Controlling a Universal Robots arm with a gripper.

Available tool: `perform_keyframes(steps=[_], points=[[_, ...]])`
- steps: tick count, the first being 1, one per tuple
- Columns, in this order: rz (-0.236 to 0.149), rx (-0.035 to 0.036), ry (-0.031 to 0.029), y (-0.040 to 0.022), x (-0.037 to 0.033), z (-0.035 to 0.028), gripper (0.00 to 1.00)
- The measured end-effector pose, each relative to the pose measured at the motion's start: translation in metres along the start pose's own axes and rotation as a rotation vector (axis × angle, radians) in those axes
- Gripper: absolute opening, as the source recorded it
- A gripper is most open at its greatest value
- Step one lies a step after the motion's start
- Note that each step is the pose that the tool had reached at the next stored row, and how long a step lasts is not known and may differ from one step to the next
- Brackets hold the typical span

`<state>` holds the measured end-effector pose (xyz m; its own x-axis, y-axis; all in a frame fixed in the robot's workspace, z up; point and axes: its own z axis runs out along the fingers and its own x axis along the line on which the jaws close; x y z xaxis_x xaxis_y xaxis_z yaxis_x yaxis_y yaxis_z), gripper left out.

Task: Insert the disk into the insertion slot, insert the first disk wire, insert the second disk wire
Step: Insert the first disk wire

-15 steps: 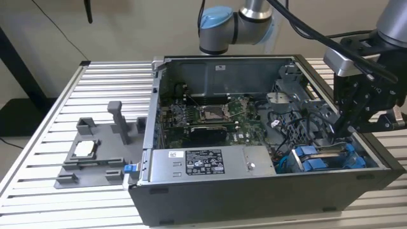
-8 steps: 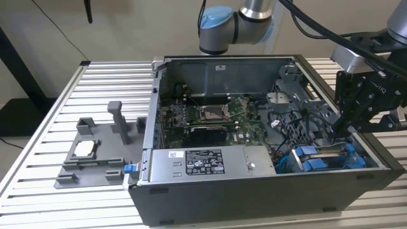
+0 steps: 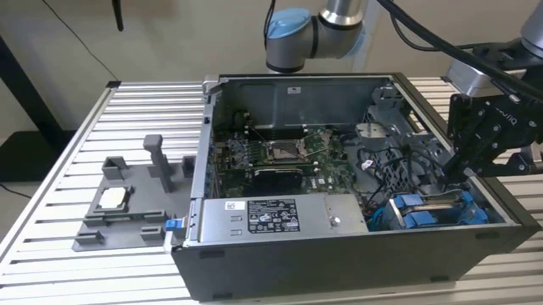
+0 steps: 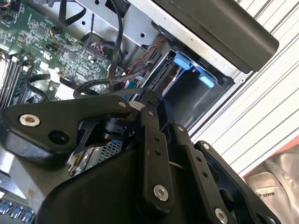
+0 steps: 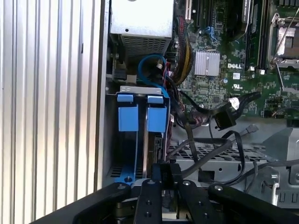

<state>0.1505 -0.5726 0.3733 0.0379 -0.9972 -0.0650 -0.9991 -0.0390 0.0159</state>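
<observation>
Your tool (image 3: 465, 171) hangs down inside the open computer case (image 3: 339, 270), at the exterior view's right, its tip just above the insertion slot (image 3: 437, 210). It is clenched.

You can see the insertion slot in the corner of the case, beside the long grey box with a white sticker (image 3: 271, 216). In the first wrist view its blue rails (image 5: 140, 116) stand side by side, and the tool sits at one end of them. A dark slab between the rails looks like the disk (image 5: 157, 149) seated in the slot, though the view there is too shadowed for you to rely on.

A black connector (image 5: 224, 119) on a flat wire lies loose over the green motherboard (image 5: 219, 88), apart from the slot. More black wires (image 5: 205, 154) run across the perforated metal plate beside the tool.

The case stands on the slatted bench (image 3: 38, 254). A grey fixture (image 3: 119, 223) sits on the bench at the exterior view's left, well apart from the tool.
</observation>
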Motion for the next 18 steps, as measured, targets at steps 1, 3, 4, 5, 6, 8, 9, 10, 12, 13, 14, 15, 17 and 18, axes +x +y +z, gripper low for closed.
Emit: perform_keyframes(steps=[1,3,4,5,6,8,9,10,12,13,14,15,17,18], points=[[0.000,-0.0025,-0.0018,-0.0006,0.0002,0.0001,0.19],[0.001,-0.0175,-0.0032,-0.0023,0.0011,0.0000,0.19],[0.002,-0.0256,-0.0039,-0.0034,0.0015,0.0000,0.19],[0.002,-0.0341,-0.0047,-0.0047,0.0020,0.0000,0.19],[0.003,-0.0422,-0.0056,-0.0060,0.0025,-0.0001,0.19],[0.004,-0.0587,-0.0074,-0.0087,0.0035,-0.0002,0.19],[0.004,-0.0665,-0.0083,-0.0100,0.0041,-0.0002,0.19],[0.005,-0.0747,-0.0090,-0.0112,0.0046,-0.0002,0.19],[0.006,-0.0897,-0.0102,-0.0138,0.0057,-0.0003,0.19],[0.006,-0.0949,-0.0104,-0.0149,0.0060,-0.0003,0.19],[0.006,-0.0957,-0.0103,-0.0152,0.0060,-0.0004,0.19],[0.006,-0.0957,-0.0105,-0.0152,0.0060,-0.0003,0.19],[0.006,-0.0958,-0.0104,-0.0152,0.0060,-0.0004,0.19],[0.006,-0.0958,-0.0104,-0.0153,0.0060,-0.0004,0.19]])
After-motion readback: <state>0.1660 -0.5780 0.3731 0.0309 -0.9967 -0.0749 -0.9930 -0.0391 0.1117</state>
